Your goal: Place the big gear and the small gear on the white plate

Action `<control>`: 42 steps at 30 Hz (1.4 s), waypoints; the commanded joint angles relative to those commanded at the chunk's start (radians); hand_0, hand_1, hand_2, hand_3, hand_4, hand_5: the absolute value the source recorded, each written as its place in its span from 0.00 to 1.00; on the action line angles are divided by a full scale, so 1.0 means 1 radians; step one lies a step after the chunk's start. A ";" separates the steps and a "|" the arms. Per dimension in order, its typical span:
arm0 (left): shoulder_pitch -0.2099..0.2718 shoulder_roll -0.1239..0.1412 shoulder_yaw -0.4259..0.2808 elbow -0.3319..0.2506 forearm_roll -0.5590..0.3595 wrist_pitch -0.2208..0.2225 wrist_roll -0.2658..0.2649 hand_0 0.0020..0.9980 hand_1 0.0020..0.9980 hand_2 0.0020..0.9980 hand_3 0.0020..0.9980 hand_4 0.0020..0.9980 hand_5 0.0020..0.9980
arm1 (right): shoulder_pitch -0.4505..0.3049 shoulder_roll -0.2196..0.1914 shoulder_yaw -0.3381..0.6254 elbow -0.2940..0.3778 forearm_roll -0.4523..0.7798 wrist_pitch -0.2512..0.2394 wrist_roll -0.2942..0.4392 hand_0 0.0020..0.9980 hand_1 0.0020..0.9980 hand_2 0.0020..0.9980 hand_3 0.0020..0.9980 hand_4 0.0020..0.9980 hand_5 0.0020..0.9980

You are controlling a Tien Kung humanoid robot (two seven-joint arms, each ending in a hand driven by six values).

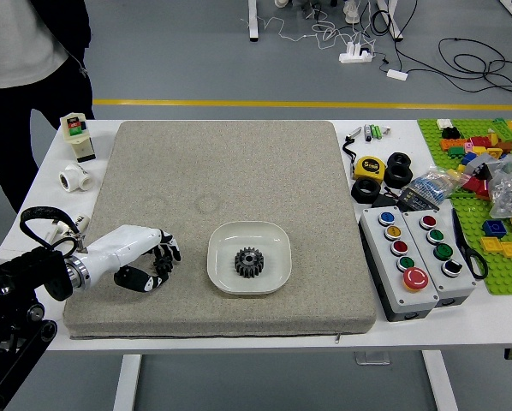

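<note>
The robot's left hand (134, 245) is pinching the small gear (163, 260) on the gray mat (324, 197), fingers wrapping its bumpy sides, the best place for holding something probably hard, light and slippery, while the big gear (249, 263) is sitting on the white plate (275, 243) and a person (42, 51) is standing farther off.

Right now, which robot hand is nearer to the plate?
Left. The left hand is left of the white plate, fingers around the small gear; the right hand is out of view.
</note>
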 joint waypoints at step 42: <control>-0.141 -0.060 0.112 -0.074 0.000 0.138 0.000 0.27 0.37 0.43 0.46 0.00 0.00 | 0.020 -0.007 -0.027 0.000 0.031 -0.003 0.003 0.66 0.68 0.74 0.56 0.76 0.61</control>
